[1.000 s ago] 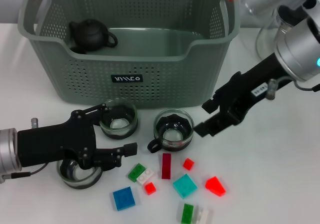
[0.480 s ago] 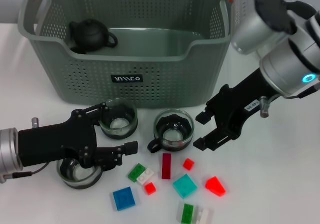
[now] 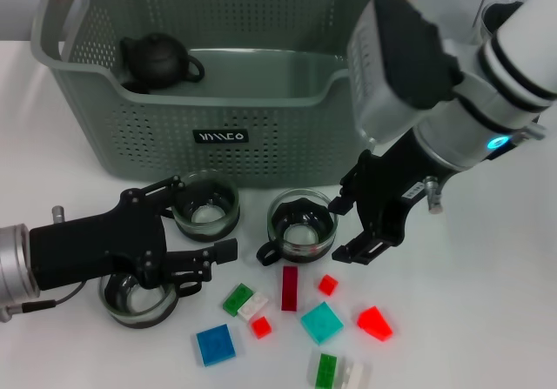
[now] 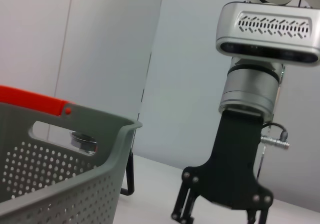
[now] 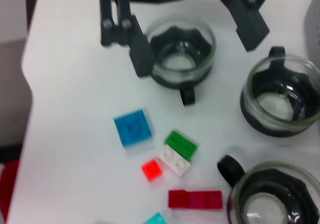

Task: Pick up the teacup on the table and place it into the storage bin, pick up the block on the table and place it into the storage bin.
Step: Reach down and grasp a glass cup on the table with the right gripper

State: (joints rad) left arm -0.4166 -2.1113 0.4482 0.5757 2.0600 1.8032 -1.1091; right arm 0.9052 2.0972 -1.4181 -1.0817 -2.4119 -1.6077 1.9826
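Observation:
Three glass teacups stand in front of the storage bin: a left one, a middle one with its handle to the front left, and a front one. My right gripper is open, just right of the middle teacup and apart from it. My left gripper is open; in the head view its fingers flank the left teacup and its body covers part of the front one. In the right wrist view its fingers stand either side of the front teacup. Several coloured blocks lie in front, among them a dark red one.
A black teapot sits inside the bin at its left end. Blue, teal, red and green-white blocks lie near the table's front edge. The left wrist view shows the bin's rim and my right gripper.
My right arm has swung in so its wrist now stands over the bin's right corner, and its gripper has moved left, closer to the middle teacup. The left gripper has barely moved.

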